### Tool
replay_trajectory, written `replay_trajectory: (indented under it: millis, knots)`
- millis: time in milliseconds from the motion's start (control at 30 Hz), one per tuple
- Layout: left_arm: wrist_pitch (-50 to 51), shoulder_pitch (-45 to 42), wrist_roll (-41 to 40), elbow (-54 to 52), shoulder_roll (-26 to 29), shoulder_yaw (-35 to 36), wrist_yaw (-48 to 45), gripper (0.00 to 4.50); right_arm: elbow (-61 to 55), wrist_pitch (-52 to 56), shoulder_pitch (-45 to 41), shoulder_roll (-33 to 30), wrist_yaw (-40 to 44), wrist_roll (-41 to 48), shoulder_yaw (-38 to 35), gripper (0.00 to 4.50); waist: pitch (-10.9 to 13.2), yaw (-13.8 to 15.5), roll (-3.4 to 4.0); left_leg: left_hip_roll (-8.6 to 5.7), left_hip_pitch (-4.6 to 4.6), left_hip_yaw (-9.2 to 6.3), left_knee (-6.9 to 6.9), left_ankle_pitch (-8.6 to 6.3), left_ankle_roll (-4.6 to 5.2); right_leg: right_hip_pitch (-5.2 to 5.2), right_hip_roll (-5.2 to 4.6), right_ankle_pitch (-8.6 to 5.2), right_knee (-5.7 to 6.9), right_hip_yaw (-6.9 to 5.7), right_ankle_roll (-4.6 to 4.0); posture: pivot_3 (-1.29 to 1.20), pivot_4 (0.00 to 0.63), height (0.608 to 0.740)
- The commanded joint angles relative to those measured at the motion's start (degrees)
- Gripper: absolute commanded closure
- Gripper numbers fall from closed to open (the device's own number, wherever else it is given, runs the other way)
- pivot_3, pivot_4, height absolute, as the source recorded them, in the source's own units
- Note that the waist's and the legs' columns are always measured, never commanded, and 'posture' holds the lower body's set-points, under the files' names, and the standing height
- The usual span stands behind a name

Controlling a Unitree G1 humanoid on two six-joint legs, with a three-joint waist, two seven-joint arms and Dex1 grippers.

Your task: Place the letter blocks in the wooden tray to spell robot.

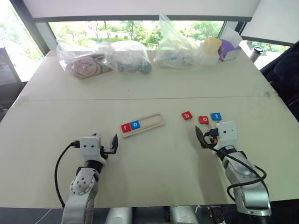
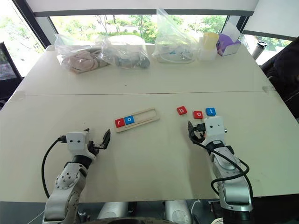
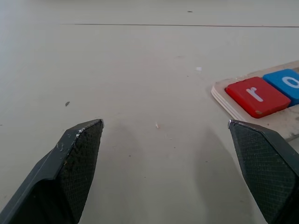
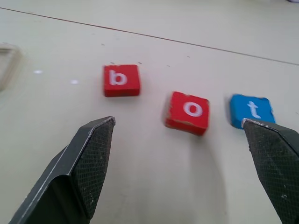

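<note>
Both jaws spread, empty. Wooden tray [image 1: 142,125] holds red r [image 1: 125,127] and blue o [image 1: 135,124]; red b [image 4: 121,80] lies at eleven o'clock of your right gripper [image 4: 180,140]. Close off-centre and you'll knock the red o [image 4: 188,111] askew.

Across the far side of my pale table [image 1: 154,79] I see a row of clutter under the window [image 1: 135,28]: a clear bag [image 1: 81,63] with something pinkish inside, a second bag [image 1: 128,58] of grey things touching it, a tall crumpled bag [image 1: 175,46], a yellow-lidded container [image 1: 210,50] and a purple box [image 1: 230,46]. A seam [image 1: 140,98] runs across the tabletop.
</note>
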Motion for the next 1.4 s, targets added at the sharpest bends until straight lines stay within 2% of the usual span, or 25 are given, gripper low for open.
replay_trajectory:
  millis: [33,367,967,1100,1300,1400]
  knots:
    - [-1.0,0.34,-1.52,-3.06,0.68,0.77,-1.25,0.0,-3.21,-0.31,0.07,-0.8,1.3,0.78,0.2,0.09,0.0,0.01,-0.01,0.0,0.0,0.0,0.0,0.0,0.0,0.0,0.0,0.0,0.0,0.0,0.0,0.0,0.15,0.74]
    - [2.0,-0.19,-4.27,-5.71,2.09,1.08,-2.17,0.0,-2.6,-0.23,-1.55,-2.5,4.31,1.94,-0.02,0.09,0.01,0.03,-0.01,0.0,0.0,0.01,0.01,0.0,0.0,0.0,0.0,0.0,0.01,0.0,0.0,0.0,0.15,0.74]
    - [3.14,-1.5,-6.86,-5.44,5.14,2.11,-4.58,0.0,3.46,-2.13,-6.84,-9.41,16.53,5.94,0.62,0.09,0.01,0.09,-0.02,-0.01,0.02,0.03,0.04,0.0,0.01,0.01,0.03,0.01,0.07,0.0,0.0,0.0,0.15,0.74]
    - [3.49,-3.46,-9.06,-5.02,10.56,3.54,-10.2,0.0,4.9,0.27,-10.49,-14.62,23.41,9.47,0.27,0.09,0.02,0.02,-0.01,-0.01,0.04,0.04,0.08,0.01,0.01,0.02,0.03,0.02,0.11,0.0,-0.02,0.0,0.15,0.74]
    - [7.37,-10.42,-17.57,0.5,25.31,6.76,-27.89,0.0,5.54,3.07,-16.29,-24.17,35.5,14.58,1.53,0.09,0.04,0.08,0.01,0.0,0.05,0.0,0.05,0.01,0.01,0.02,0.07,0.02,0.14,-0.07,-0.03,0.0,0.15,0.74]
    - [7.92,-13.82,-20.74,5.26,29.58,7.24,-34.91,0.0,5.09,3.88,-17.87,-26.57,38.78,15.88,2.49,0.09,0.04,0.06,0.0,0.0,0.04,0.02,0.05,0.01,0.02,0.02,0.05,0.02,0.11,-0.07,-0.03,0.0,0.15,0.74]
